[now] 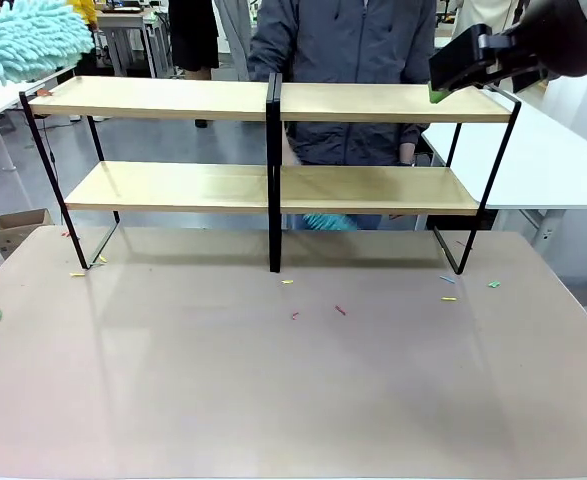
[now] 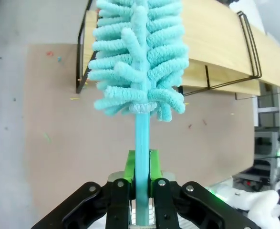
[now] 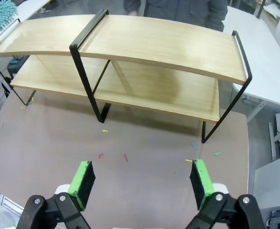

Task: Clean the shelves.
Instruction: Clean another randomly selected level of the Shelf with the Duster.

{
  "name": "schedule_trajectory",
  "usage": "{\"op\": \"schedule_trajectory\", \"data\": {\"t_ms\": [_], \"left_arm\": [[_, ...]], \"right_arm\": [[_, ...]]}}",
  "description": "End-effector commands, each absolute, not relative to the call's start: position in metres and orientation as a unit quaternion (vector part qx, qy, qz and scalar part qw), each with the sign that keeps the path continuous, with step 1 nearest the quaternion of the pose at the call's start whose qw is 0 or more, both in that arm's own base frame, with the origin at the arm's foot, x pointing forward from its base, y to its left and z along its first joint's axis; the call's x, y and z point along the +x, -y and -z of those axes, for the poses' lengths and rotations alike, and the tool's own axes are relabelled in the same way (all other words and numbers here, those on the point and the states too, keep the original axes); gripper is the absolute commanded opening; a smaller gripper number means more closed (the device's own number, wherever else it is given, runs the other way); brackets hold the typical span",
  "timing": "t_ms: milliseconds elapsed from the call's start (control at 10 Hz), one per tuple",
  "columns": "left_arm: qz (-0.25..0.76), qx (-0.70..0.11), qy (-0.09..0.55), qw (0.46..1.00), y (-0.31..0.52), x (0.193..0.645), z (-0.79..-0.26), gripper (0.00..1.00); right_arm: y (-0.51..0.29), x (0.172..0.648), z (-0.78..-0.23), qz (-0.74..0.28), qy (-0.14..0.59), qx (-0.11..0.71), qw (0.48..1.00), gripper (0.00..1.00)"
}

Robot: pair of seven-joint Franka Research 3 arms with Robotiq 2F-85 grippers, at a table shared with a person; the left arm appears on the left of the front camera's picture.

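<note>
The shelves (image 1: 273,100) stand across the far half of the brown table, two light-wood boards in a black frame with a central upright. My left gripper (image 2: 140,167) is shut on the handle of a fluffy teal duster (image 2: 137,57). The duster's head (image 1: 28,38) hangs above the rack's left end, and that end of the shelves (image 2: 216,43) lies beyond it. My right gripper (image 1: 453,75) hovers in front of the shelves' right half. It is open, with its green pads (image 3: 82,179) wide apart and nothing between them, looking down on the shelves (image 3: 154,43).
A person (image 1: 343,50) in a grey jacket stands behind the rack, with something teal (image 1: 328,222) showing below the lower board. Small coloured scraps (image 1: 340,310) lie on the brown table (image 1: 273,400). A white table (image 1: 553,160) is at the right, and a cardboard box (image 1: 18,228) on the floor at the left.
</note>
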State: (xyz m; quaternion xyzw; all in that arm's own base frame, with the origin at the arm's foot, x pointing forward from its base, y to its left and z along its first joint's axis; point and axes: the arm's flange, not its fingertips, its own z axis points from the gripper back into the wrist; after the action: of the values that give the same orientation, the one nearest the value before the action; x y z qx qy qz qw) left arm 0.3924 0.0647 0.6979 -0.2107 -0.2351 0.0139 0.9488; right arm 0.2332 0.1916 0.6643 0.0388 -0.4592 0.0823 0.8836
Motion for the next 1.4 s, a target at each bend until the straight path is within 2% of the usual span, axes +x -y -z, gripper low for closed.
{"op": "schedule_trajectory", "data": {"t_ms": [0, 300, 600, 800, 900, 1000, 1200, 1300], "left_arm": [[-0.048, -0.155, 0.23, 0.96, -0.03, 0.388, -0.699, 0.12], [0.005, -0.149, 0.209, 0.966, 0.01, 0.342, -0.696, 0.12], [-0.084, -0.1, 0.212, 0.969, 0.032, 0.314, -0.68, 0.12], [-0.07, -0.093, 0.221, 0.968, 0.037, 0.304, -0.679, 0.12], [-0.094, -0.073, 0.218, 0.969, 0.039, 0.303, -0.679, 0.12], [-0.145, -0.013, 0.223, 0.964, 0.04, 0.305, -0.678, 0.12], [-0.217, -0.003, 0.281, 0.935, 0.04, 0.308, -0.674, 0.12], [-0.23, 0.003, 0.288, 0.93, 0.041, 0.31, -0.673, 0.12]], "right_arm": [[-0.192, 0.233, -0.665, -0.083, 0.46, 0.04, 0.883, 1.0], [-0.192, 0.233, -0.665, -0.083, 0.46, 0.04, 0.883, 1.0], [-0.192, 0.233, -0.665, -0.083, 0.46, 0.04, 0.883, 1.0], [-0.192, 0.233, -0.665, -0.083, 0.46, 0.04, 0.883, 1.0], [-0.192, 0.233, -0.665, -0.083, 0.46, 0.04, 0.883, 1.0], [-0.192, 0.233, -0.665, -0.083, 0.46, 0.04, 0.883, 1.0], [-0.192, 0.233, -0.665, -0.083, 0.46, 0.04, 0.883, 1.0], [-0.192, 0.233, -0.665, -0.083, 0.46, 0.04, 0.883, 1.0]]}}
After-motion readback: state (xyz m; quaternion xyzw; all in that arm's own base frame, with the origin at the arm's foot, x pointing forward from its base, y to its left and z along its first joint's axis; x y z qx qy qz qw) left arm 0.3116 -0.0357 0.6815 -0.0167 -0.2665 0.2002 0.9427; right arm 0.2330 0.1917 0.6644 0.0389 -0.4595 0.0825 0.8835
